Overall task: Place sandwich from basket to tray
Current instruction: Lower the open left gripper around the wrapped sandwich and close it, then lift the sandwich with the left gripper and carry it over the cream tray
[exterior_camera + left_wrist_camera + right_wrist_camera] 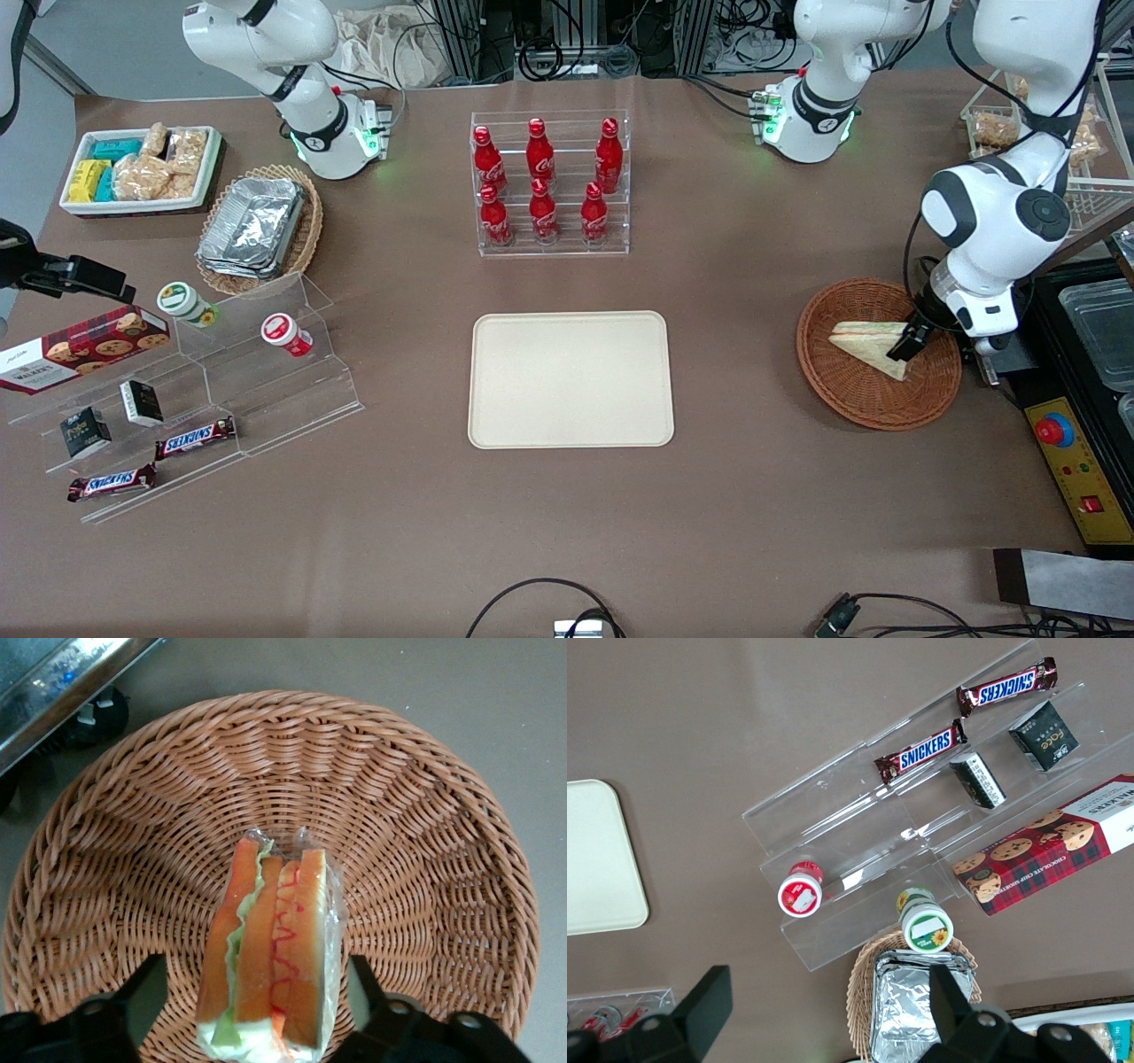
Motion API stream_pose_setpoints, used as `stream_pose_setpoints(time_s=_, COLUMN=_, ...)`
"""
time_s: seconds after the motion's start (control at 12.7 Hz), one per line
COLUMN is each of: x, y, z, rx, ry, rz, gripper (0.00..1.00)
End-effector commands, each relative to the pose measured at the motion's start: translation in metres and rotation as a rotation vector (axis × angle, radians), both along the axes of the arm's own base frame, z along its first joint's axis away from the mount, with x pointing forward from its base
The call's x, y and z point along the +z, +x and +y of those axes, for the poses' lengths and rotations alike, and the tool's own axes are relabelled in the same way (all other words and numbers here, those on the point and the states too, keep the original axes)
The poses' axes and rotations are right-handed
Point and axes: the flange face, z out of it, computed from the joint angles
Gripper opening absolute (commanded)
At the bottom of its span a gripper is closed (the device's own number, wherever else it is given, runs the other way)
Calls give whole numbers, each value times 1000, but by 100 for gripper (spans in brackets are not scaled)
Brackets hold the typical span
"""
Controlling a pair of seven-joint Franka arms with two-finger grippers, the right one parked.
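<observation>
- The sandwich point(873, 346) lies inside the round reddish-brown basket point(850, 399), which sits on the table point(753, 514) toward the working arm's end
- In the left wrist view the sandwich point(270, 948) shows its cut edge, with green and red filling between orange-brown bread, wrapped in clear film, resting on the basket's woven floor point(425, 842)
- The claw point(910, 341) hangs over the basket at the sandwich's end, its dark fingers spread wide, one on each side of the wedge
- One finger point(376, 992) hangs above and to one side of the sandwich with a gap showing; the wrist view shows no squeeze on the bread
- The cream-beige tray point(571, 379) lies flat at the middle of the table, well apart from the basket, with nothing on it
- A clear rack of red bottles point(549, 182) stands farther from the front camera than the tray
</observation>
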Motion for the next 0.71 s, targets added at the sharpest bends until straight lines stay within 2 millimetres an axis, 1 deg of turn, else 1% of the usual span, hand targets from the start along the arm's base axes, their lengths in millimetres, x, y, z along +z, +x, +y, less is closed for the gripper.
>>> stream_pose_setpoints(time_s=0.0, x=-1, y=-1, z=0, rx=16, ry=-1, rz=-16, gripper=32)
stream_pose_setpoints(time_s=0.08, x=0, y=-1, z=0, rx=18, ry=-2, rz=-18, gripper=23)
stream_pose_setpoints(time_s=0.16, x=0, y=-1, z=0, rx=18, ry=-2, rz=-18, gripper=17)
stream_pose_setpoints(time_s=0.39, x=9, y=2, z=-4, rx=5, ry=-1, rz=-29, gripper=17)
stream_pose_setpoints(time_s=0.47, x=17, y=4, z=-4, rx=-4, ry=0, rz=-43, gripper=17)
stream_pose_setpoints(time_s=0.63, x=35, y=5, z=-11, rx=-26, ry=-3, rz=-53, gripper=17)
